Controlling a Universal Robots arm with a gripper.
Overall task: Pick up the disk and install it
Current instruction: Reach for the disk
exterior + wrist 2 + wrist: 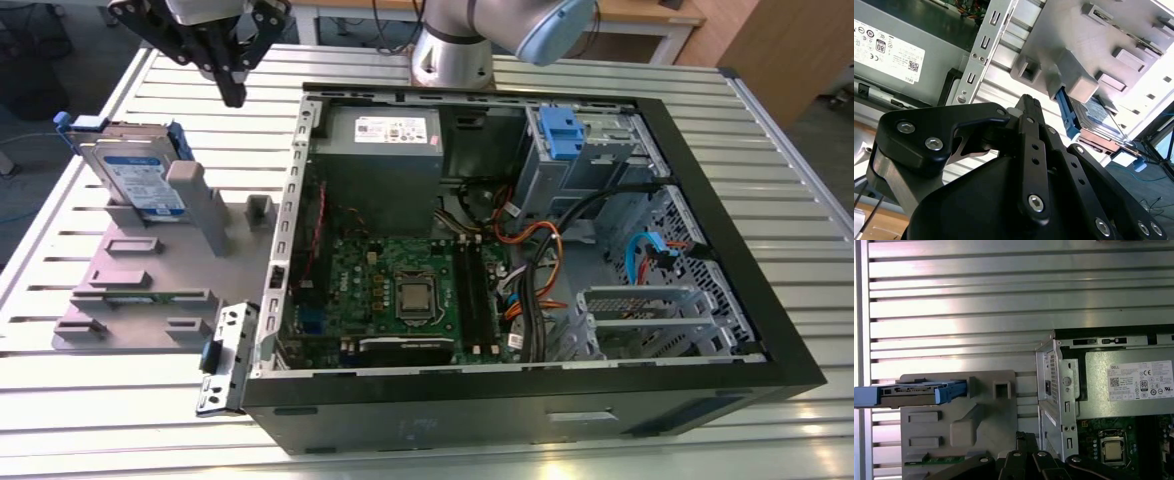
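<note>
Disk (pixel 134 182) stands up on its edge in the grey stand (pixel 140 295), at the end of the stand nearest the gripper (pixel 235 92). It leans a little and has a blue frame around it. The stand lies flat on the metal table (pixel 120 400). The gripper hangs in the air above the stand, a bit past the disk, and does not touch it. Its two fingers are pressed together with nothing between them. The open computer case (pixel 534 395) sits just beside the stand, on the exterior view's right of it.
</note>
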